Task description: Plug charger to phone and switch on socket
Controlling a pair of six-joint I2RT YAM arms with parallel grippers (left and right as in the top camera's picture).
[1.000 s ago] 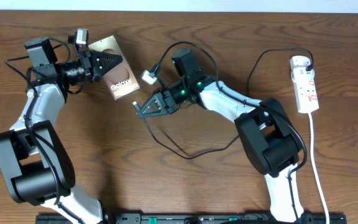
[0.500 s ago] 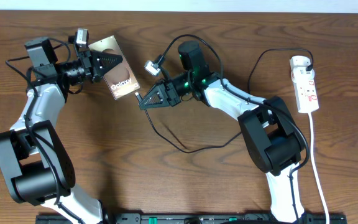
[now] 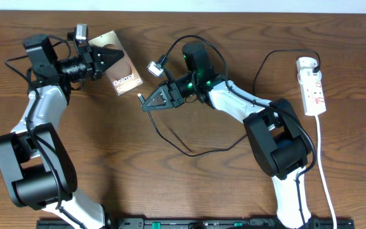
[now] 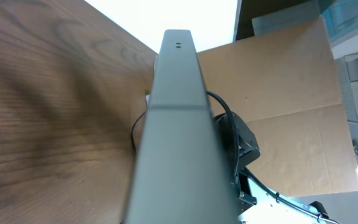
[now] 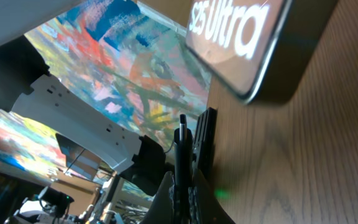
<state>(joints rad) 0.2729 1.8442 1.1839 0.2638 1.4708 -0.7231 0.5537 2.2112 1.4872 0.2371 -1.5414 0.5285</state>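
Observation:
The phone (image 3: 121,67), brownish screen with white "Galaxy" text, is held at the table's back left. My left gripper (image 3: 104,58) is shut on its upper end. In the left wrist view the phone's grey edge (image 4: 173,137) fills the middle. My right gripper (image 3: 150,104) is shut on the charger's black plug (image 3: 139,97), whose tip points at the phone's lower end, a small gap apart. The right wrist view shows the plug tip (image 5: 182,134) between my fingers (image 5: 182,186), below the phone's corner (image 5: 241,37) with "S25 Ultra". The black cable (image 3: 189,149) loops toward the white socket strip (image 3: 312,86) at the right.
The strip's white cord (image 3: 326,172) runs down the right side toward the front edge. The small white block (image 3: 154,69) on my right gripper is its camera. The black cable arcs from the strip's top end (image 3: 269,60) over the table.
My left gripper has turned and lifted the phone slightly toward the back. My right gripper rose with the plug from lower centre toward the phone, then held still.

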